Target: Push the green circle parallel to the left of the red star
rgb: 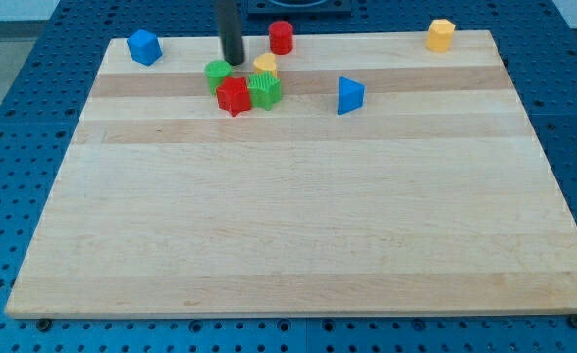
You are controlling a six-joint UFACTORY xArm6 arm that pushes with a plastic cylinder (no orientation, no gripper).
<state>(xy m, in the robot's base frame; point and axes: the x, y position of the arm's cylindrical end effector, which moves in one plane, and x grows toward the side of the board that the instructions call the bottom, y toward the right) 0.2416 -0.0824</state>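
The green circle point(216, 71) lies near the view's top, touching the upper left of the red star point(234, 95). My tip point(234, 62) is just to the right of and above the green circle, close against it. A green star-shaped block point(265, 90) sits against the red star's right side, with a yellow block point(265, 65) just above it.
A blue block point(144, 46) sits at the board's top left corner. A red cylinder point(282, 36) stands at the top edge. A yellow block point(441, 34) is at the top right. A blue triangle point(348, 95) lies right of the cluster.
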